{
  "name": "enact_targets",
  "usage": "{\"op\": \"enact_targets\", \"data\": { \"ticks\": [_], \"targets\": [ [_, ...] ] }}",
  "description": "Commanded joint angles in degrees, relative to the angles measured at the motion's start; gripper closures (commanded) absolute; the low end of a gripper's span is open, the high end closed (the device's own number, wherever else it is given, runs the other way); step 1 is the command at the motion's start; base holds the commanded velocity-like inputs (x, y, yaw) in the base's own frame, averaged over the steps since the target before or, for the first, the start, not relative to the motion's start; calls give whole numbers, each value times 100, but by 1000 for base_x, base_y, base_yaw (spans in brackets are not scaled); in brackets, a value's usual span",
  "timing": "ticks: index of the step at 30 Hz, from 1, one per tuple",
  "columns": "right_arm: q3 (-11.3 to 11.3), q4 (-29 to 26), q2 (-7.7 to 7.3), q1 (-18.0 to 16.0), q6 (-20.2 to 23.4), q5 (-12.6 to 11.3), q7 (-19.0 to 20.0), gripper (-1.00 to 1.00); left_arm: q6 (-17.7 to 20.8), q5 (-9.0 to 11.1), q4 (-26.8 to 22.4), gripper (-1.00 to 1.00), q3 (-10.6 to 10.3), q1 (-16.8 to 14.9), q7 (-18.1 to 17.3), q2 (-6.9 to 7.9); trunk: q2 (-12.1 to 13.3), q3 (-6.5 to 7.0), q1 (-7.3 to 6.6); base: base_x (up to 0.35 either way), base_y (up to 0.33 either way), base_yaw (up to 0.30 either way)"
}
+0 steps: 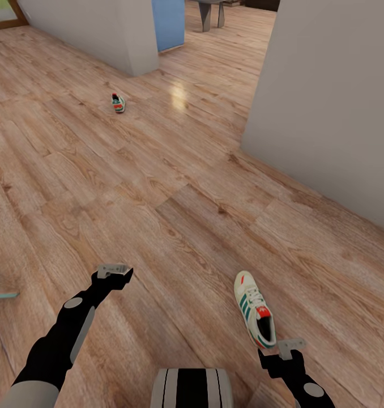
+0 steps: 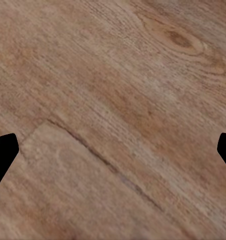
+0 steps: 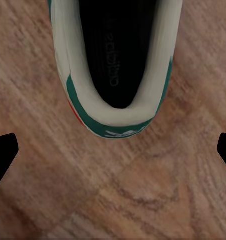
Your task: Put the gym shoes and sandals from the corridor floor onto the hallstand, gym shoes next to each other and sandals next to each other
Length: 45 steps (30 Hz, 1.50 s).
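One gym shoe, white with green stripes and a red tongue label, lies on the corridor floor close in front of me, toe pointing away. My right gripper hovers just behind its heel, open. The right wrist view looks down at the shoe's heel opening, with the right gripper spread wide over bare planks beside it. The other gym shoe lies far off, toe toward me. My left gripper hangs open over bare floor. The sandals and the hallstand are out of view.
A grey wall rises at the right, its corner near the shoe's side of the floor. Another wall corner and a blue panel stand at the back. A teal-edged object pokes in at the left edge.
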Motion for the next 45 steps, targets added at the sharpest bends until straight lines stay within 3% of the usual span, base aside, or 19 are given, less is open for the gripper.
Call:
{"op": "enact_targets", "data": {
  "ticks": [1, 27, 41, 45],
  "targets": [
    [-4, -12, 0, 0, 34, 51, 23, -100, 48, 7, -8, -100, 11, 5, -33, 1, -1, -4, 0, 46, 0, 0],
    [7, -22, 0, 0, 34, 48, 22, -100, 51, -5, -15, -100, 19, 48, -33, 19, -1, -4, 0, 54, 0, 0],
    [7, -78, 0, 0, 34, 44, 32, -100, 83, -28, -626, -100, 33, 78, -36, 31, -1, -4, 0, 5, 0, 0],
    [6, -188, 0, 0, 50, 51, 32, -100, 90, -18, -771, -100, 91, 79, -41, 31, -7, -103, 10, 0, 0, 0]
  ]
}}
